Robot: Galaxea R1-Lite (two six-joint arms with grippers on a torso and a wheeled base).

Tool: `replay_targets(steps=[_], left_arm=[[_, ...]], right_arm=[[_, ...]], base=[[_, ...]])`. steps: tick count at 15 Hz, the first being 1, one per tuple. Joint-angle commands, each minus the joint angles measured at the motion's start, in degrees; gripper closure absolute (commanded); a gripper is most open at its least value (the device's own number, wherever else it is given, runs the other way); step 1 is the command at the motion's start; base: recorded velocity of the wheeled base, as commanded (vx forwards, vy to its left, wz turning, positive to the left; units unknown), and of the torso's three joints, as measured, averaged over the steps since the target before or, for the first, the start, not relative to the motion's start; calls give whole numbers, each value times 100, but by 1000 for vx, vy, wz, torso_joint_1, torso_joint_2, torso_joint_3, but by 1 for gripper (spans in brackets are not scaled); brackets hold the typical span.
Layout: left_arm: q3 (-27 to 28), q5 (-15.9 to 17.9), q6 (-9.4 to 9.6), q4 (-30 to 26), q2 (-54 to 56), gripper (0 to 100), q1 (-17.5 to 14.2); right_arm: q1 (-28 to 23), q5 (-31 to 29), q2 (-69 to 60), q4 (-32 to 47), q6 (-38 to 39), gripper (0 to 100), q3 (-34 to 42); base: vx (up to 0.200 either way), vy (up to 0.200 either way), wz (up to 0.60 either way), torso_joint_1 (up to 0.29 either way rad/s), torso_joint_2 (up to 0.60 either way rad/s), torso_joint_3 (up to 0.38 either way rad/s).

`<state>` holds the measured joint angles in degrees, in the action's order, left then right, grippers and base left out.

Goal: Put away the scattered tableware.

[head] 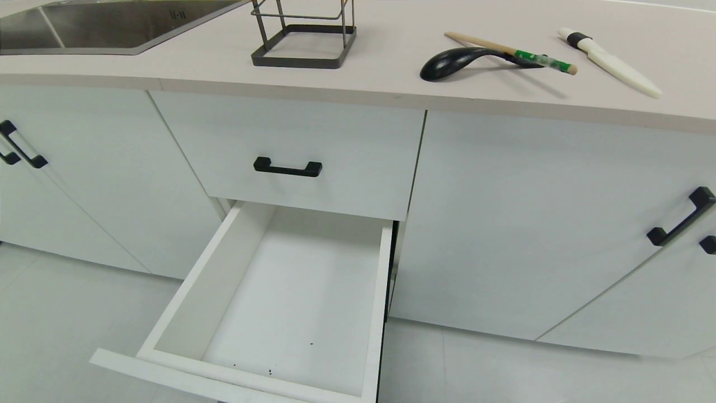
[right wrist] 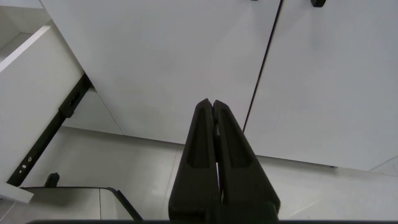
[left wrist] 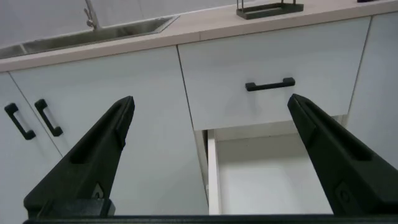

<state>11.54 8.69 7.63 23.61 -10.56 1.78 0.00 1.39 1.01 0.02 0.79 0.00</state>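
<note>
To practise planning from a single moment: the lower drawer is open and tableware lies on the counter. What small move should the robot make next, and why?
Probably raise the right gripper toward the black spoon and open its jaws. The gripper is low before the cabinet doors, shut and empty; the drawer stands open and empty; the spoon lies right of centre on the counter, near its edge.

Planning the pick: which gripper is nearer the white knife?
Right, likely. The right gripper sits low before the cabinet doors below the white knife; the left gripper faces the drawers, farther left.
</note>
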Motion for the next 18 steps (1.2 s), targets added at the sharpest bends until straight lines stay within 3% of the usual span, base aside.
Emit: replay_targets(steps=[1,4,8,11,13,15,18], left_arm=[[-258,1,2,-50,168,0,-20],[-601,1,2,-305,440,0,-20],[-1146,1,28,-1069,1056,0,-169],[-1146,-201,19,-1632,1056,0,-169],[-1146,-377,-157,-2379,1056,0,-169],[-1146,-439,-385,-2379,1056,0,-160],[-1146,-447,-403,-2370,1056,0,-160]], right_arm=[[0,10,4,-2,0,100,0],[0,2,4,-2,0,100,0],[0,2,4,6,-9,100,0],[0,2,4,-2,0,100,0],[0,2,4,6,0,100,0],[0,10,4,-2,0,100,0],[0,2,4,-2,0,100,0]], base=[[0,0,0,0,0,0],[0,0,0,0,0,0],[0,0,0,0,0,0],[0,0,0,0,0,0],[0,0,0,0,0,0],[0,0,0,0,0,0],[0,0,0,0,0,0]])
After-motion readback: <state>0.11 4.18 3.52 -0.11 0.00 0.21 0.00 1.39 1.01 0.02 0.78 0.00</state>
